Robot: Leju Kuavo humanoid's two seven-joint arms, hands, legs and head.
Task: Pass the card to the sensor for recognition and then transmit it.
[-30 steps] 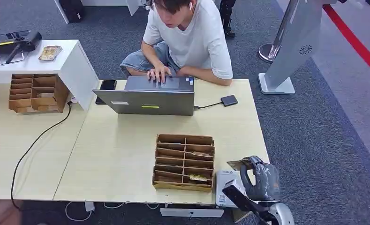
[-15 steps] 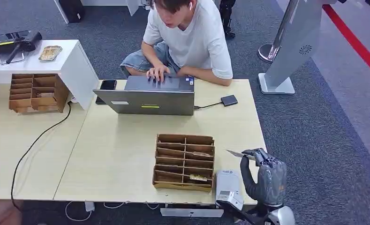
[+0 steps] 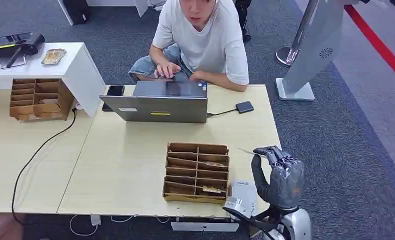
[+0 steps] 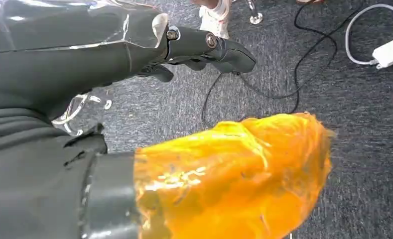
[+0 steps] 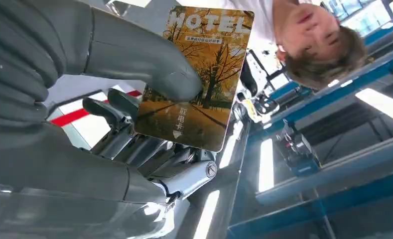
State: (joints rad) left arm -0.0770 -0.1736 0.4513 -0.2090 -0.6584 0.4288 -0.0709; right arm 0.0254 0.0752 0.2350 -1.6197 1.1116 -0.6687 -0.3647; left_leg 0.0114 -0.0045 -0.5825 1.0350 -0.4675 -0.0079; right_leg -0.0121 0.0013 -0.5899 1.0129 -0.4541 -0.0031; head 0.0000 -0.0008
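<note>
The table (image 3: 135,150) fills the left and centre of the head view. At its far edge a person (image 3: 200,40) sits behind a laptop (image 3: 157,102), one hand just above the keyboard. A white shelf (image 3: 80,65) stands at the upper left, and under it sits a second organizer (image 3: 37,99) of cardboard slots; one slot shows a pale item, too small to tell.

At lower centre lies the organizer (image 3: 197,172), a cardboard tray split into rows of compartments. A slot in the middle row on its right side holds a thin pale piece, and the near row's right slot holds a small yellowish card; the other slots look bare. Just beside its right near corner, at the table's front edge, lies the white sensor (image 3: 241,199).

The right hand (image 3: 278,175) is raised at the lower right, above the table's right near corner, near the sensor but apart from it. It pinches the card (image 5: 196,79) between thumb and fingers; in the head view the card is a thin edge at the fingertips, up and to the right of the sensor. The wrist view shows an autumn-tree picture and the word "HOTEL".

The left hand (image 4: 134,124) hangs over grey carpet with its fingers extended and nothing in them.

A small dark box (image 3: 244,106) lies right of the laptop, cabled to it.
</note>
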